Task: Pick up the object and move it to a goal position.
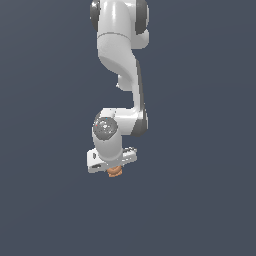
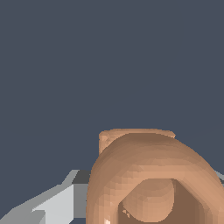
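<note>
Orange-brown object (image 2: 148, 175), ring-shaped coil uppermost, fills the wrist view close to the lens, a grey finger (image 2: 57, 205) just beside it. In the exterior view the object (image 1: 115, 171) sits at the white end effector (image 1: 113, 167), below frame centre, clamped between its fingers. Arm (image 1: 120, 75): descends from the top edge. Surroundings: uniform dark slate-blue all round; no separate surface distinguishable.
</note>
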You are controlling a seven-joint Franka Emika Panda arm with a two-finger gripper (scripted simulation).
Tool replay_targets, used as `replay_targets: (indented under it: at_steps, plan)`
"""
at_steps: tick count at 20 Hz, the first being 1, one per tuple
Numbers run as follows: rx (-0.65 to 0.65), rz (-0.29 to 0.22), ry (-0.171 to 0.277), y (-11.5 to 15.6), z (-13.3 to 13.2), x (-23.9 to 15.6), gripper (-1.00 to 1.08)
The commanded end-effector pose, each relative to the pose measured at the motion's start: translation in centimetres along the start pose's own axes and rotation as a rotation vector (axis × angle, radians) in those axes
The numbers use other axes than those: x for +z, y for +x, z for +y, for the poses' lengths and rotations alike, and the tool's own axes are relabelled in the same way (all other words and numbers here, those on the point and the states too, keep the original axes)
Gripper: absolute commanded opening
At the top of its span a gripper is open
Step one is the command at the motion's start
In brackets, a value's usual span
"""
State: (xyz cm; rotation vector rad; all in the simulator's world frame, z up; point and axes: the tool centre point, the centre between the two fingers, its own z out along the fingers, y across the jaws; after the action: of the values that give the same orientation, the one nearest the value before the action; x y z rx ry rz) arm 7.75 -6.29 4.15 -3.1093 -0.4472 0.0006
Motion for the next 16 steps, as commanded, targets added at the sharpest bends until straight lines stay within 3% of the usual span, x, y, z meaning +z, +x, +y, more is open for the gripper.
replay_targets:
  at_steps: [1,8,16]
  plan:
    - [0.001,0.000,0.000,-0.8,0.4,-0.2,-1.00]
    - [0.001,0.000,0.000,-4.5,2.3,-0.8,-1.00]
    - [0.001,0.000,0.000,-11.3,5.8,-2.0,-1.00]
